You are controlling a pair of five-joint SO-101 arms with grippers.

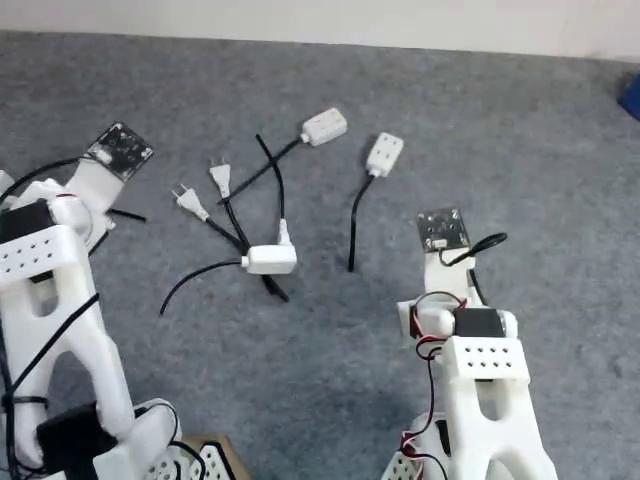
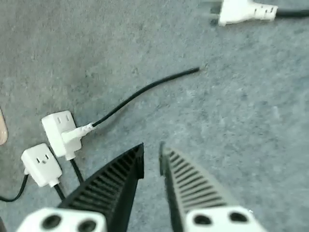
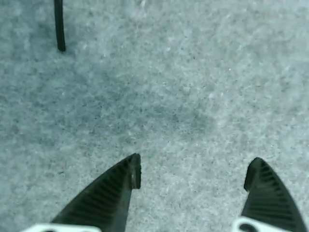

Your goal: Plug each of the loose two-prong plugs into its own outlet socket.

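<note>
Grey short-pile carpet point(image 1: 520, 130) covers the whole work surface in front of me. My two arms stand on it, blocky white printed plastic with red and black wiring: the left arm point(image 1: 60, 300) at the near left, the right arm point(image 1: 485, 370) at the near right. The left gripper point(image 2: 151, 153) has ribbed black wedge fingers drawn to a narrow slit. It holds nothing and hangs over bare carpet. The right gripper point(image 3: 194, 170) is spread wide, also with nothing in it.

Between the arms lie three boxy white sockets with rounded corners, each on a thin black cable. The far socket point(image 1: 324, 126) and the side socket point(image 1: 384, 153) sit near each other, and the near socket point(image 1: 270, 260) lies in the cable tangle. A third plug point(image 1: 284, 236) is seated in the near socket at its top edge. The upper plug point(image 1: 220, 178) and the lower plug point(image 1: 190, 202) are small, flat and white with metal prongs. They lie loose side by side, left of the sockets and apart from them.
</note>
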